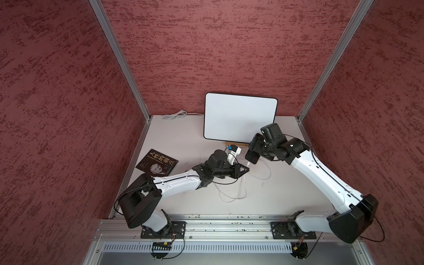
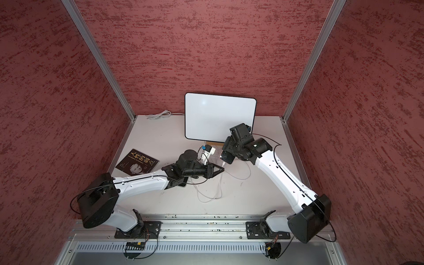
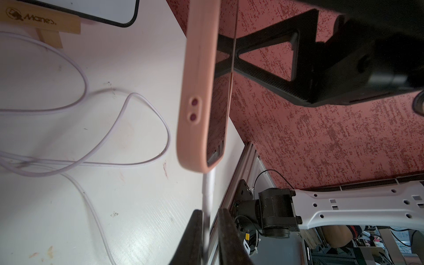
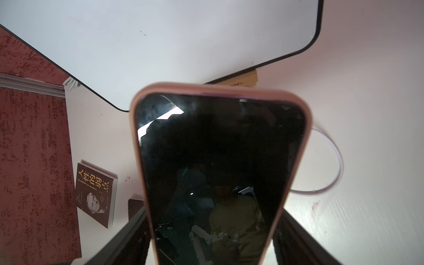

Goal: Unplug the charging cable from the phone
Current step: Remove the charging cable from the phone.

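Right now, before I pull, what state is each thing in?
phone: held up off the table, screen dark, gripped by the right gripper.
charging cable: plugged into the phone, slack looping on the table.
left gripper: fingers either side of the cable, grip unclear.
whiteboard: blank, propped upright.
book: closed, lying flat.
spare cable: coiled by the back wall.

my left arm [image 1: 176, 183] and right arm [image 1: 321, 176] wear white shells dotted with small screw holes, between black joints and big black wedge-shaped housings. thin black cables [image 3: 271, 170] loop alongside. my left claw [image 1: 249, 169] is black, with hollow triangular fingers [image 1: 238, 171].
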Controlling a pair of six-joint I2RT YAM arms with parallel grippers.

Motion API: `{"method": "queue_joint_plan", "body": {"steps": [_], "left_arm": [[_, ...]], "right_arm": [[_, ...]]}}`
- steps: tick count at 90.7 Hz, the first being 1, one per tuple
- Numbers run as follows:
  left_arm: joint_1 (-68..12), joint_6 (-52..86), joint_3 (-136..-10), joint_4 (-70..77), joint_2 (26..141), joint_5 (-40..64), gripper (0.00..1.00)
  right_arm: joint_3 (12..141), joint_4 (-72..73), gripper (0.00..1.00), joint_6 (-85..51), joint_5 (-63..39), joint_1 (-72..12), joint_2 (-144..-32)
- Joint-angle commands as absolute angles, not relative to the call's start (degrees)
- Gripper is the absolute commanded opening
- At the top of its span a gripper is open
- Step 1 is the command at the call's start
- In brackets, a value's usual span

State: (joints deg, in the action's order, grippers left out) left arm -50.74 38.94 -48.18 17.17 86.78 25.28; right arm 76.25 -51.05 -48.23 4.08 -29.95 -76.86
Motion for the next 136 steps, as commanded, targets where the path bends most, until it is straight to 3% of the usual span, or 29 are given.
{"method": "queue_joint_plan", "body": {"steps": [1,58,136], "left_arm": [[-50.53,38.14,-49.81,17.97,87.15,25.71,0.17],[-49.66,37.98,-49.48,17.57,87.31,25.75,0.02],[-49.51,37.83,-47.46,17.59,86.30,25.60,0.00]], "right_arm": [[76.00,-48.15,0.36,-48.78,3.55,-30.63,-75.14],[75.07,-47.17,0.33,-49.17,2.32,-30.84,-74.21],[77.31,-47.84,0.30,-49.68,2.01,-30.83,-75.04]]}}
